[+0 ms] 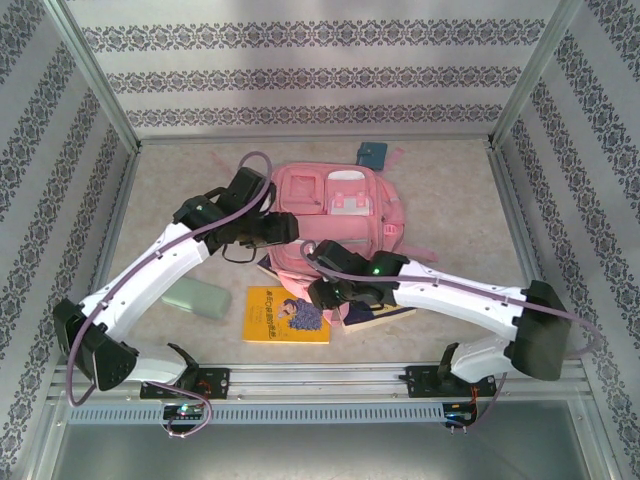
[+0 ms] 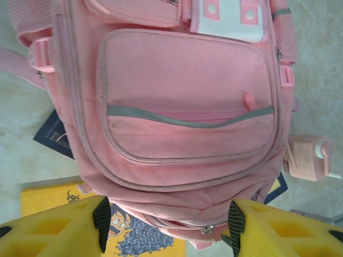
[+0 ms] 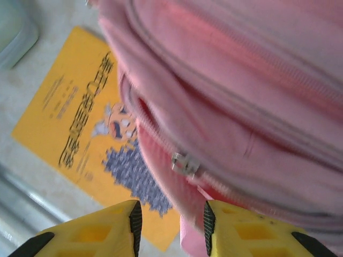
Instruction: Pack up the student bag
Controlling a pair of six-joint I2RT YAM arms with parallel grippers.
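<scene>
- The student bag (image 1: 340, 205), a large soft pink fabric backpack with white trim and several front zip pockets, lies flat with its front up in the middle of the beige speckled table (image 1: 450, 220). One end points toward the arms.
- The left gripper (image 2: 169, 225) hovers above the bag's near-left edge. Its yellow fingers (image 2: 80, 227) stand wide apart, and the gap between them is empty. The black pads do not press on the fabric.
- The right gripper (image 3: 170, 222) is at the bag's near end, just below a small silver metal zip pull (image 3: 185, 163). Its fingers (image 3: 241, 230) are parted by a narrow gap. Pink fabric reaches into that gap beside one finger, and nothing is visibly clamped from both sides.
- A flat yellow softcover book (image 1: 288, 315) with a cartoon figure and dark lettering lies on the table, partly under the bag's near end.
- A dark blue booklet (image 2: 53, 134) pokes out from under the bag's side.
- A pale green rounded case (image 1: 197, 298) rests on the table, to the left of the book and apart from it.
- A small teal fabric pouch (image 1: 372, 153) lies at the far end of the bag, near the back wall.
- A small pink boxy item (image 2: 305, 158) with a white knob sits just beside the bag.
</scene>
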